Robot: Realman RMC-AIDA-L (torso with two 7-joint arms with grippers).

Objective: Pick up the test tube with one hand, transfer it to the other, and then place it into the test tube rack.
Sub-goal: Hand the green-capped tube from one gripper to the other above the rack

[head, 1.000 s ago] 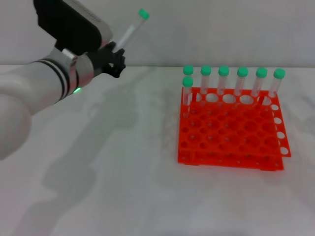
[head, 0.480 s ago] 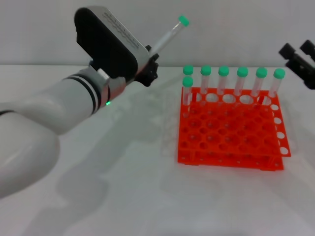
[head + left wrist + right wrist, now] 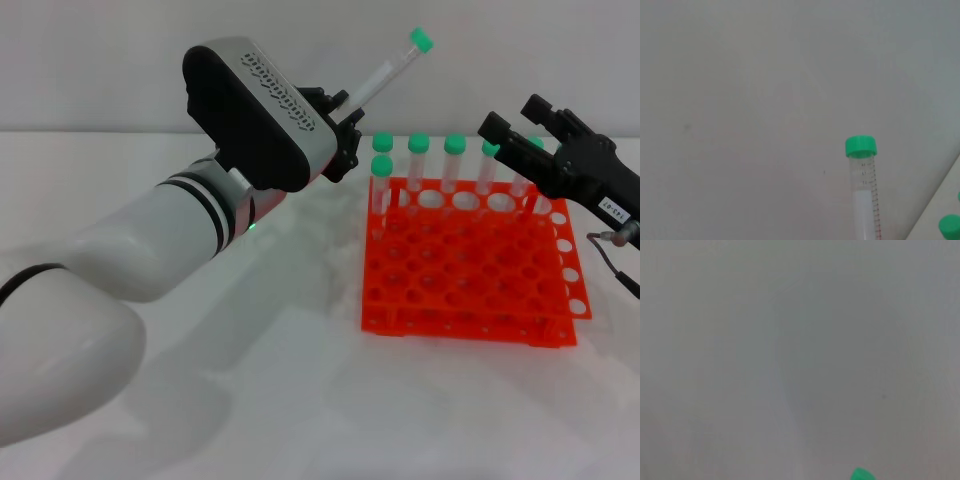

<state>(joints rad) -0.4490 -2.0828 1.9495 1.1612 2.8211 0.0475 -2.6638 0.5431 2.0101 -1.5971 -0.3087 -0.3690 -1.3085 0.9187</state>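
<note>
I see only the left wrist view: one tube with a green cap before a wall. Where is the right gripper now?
Observer: The right gripper hovers over the back of the test tube rack, fingers open, apart from the test tube.
Operator: Who holds the tube?
Observer: The left gripper is shut on its lower end, cap tilted up toward the right gripper.
Operator: Is the rack empty?
Observer: No, capped tubes stand along its back row.

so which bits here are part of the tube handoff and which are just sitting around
In the job:
- test tube, held aloft by the left gripper
- right gripper, open, over the rack's back row
- test tube rack

Just there:
- seven capped tubes already racked
- table
</note>
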